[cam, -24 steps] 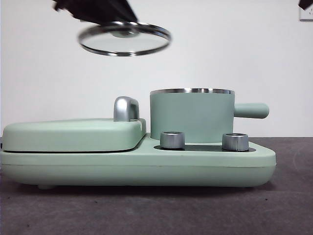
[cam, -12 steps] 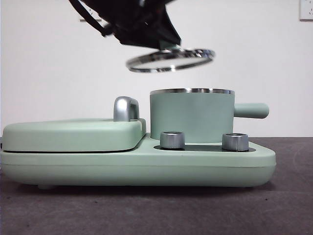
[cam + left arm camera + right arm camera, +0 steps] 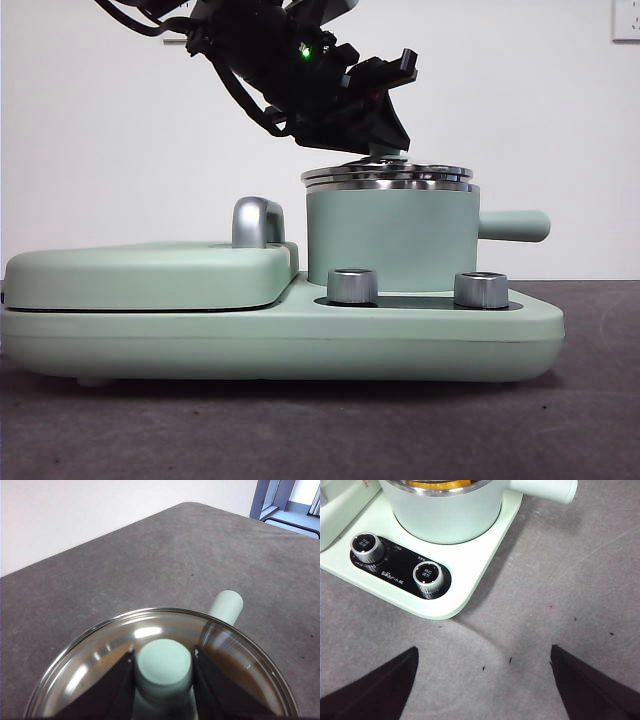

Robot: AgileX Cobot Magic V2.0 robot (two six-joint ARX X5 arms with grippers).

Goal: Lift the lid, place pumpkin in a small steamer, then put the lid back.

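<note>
Reading "Bear" in white on the black control panel [image 3: 400,570] between two steel knobs [image 3: 429,576], the right gripper [image 3: 482,690] waits wide open over the worktop [image 3: 580,580]. The left gripper's [image 3: 164,680] fingers [image 3: 112,690] pinch the lid [image 3: 388,175] knob atop the small steamer [image 3: 390,240]; the pumpkin [image 3: 437,484] lies inside.

The right gripper [image 3: 482,680] hangs with its jaws wide apart above bare grey table [image 3: 560,590], well clear of the small steamer [image 3: 447,512], where a sliver of the yellow-orange pumpkin [image 3: 437,484] shows inside its steel rim, with two steel knobs [image 3: 428,576] on a black panel just beside it.
</note>
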